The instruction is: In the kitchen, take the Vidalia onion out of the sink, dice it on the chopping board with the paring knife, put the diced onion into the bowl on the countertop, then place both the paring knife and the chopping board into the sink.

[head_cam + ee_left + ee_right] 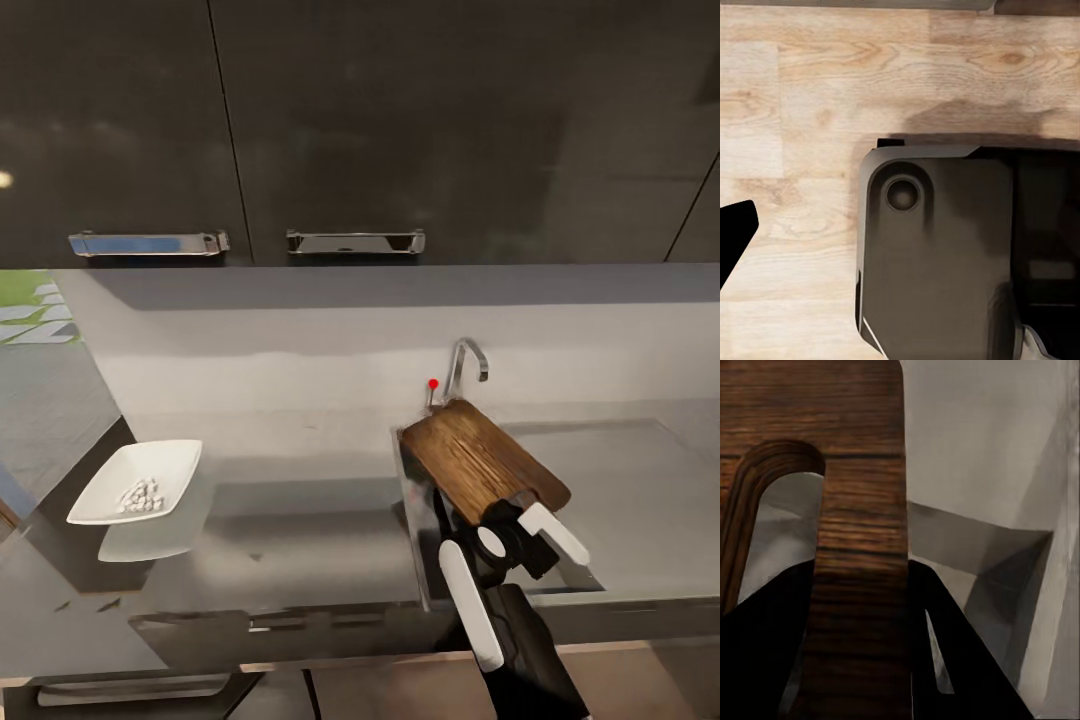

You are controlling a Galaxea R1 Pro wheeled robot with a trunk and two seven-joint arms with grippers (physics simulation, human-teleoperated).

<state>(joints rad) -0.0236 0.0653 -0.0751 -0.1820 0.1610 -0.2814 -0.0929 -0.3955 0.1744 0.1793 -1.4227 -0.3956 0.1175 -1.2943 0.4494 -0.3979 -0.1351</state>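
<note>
R hand (517,517) is clenched on the chopping board (480,455), gripping its near end by the slot hole; in the R wrist view the board (859,510) runs straight out between the dark fingers (960,660), slot just beside them. Board is held tilted over the sink (585,575), far end up near the chrome tap (466,365) w/ its red knob (433,383), well ahead of the hand. Grey basin wall and corner show beyond the board in the wrist view. Bowl (135,480) sits on the table (300,500), well off to the L of the hand, w/ a small heap of pale diced onion (140,496) in it. Can't make out the knife. L wrist view looks down at wood floor (810,112) and a dark part of the robot's base (937,262); one dark L fingertip (733,236) shows at the edge, so can't tell whether the L hand is released or clenched.
</note>
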